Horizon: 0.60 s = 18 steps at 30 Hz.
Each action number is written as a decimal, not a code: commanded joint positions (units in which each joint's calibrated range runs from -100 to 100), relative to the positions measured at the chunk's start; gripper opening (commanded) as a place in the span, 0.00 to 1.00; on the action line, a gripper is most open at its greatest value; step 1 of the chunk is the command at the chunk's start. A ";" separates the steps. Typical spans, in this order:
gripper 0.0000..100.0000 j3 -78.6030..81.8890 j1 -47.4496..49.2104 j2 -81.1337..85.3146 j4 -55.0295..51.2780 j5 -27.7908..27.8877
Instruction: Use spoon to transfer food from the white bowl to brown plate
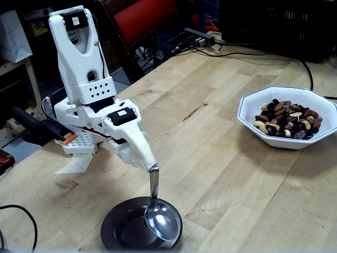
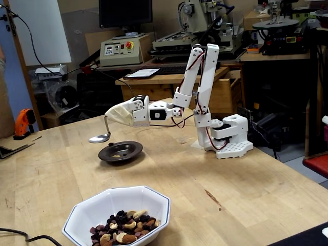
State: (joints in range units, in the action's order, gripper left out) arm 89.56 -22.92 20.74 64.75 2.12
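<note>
Fixed view: the spoon was held clamped in the claw above the brown plate, seemingly emptied for another scoop.

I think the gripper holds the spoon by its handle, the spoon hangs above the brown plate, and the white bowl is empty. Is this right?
Not entirely. The white bowl is not empty: both fixed views show the food piled in it. The rest holds: the gripper grips the spoon by its handle above the brown plate.

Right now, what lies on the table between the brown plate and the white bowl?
Nothing: in both fixed views only bare wooden table lies between the brown plate and the white bowl.
</note>
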 commanded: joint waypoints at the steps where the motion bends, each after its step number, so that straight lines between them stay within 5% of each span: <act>1: 0.04 -2.66 4.40 1.04 1.57 -0.20; 18: 0.04 -2.66 18.10 1.04 1.49 -0.24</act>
State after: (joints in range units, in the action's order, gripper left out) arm 89.56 -7.37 20.74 64.75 2.12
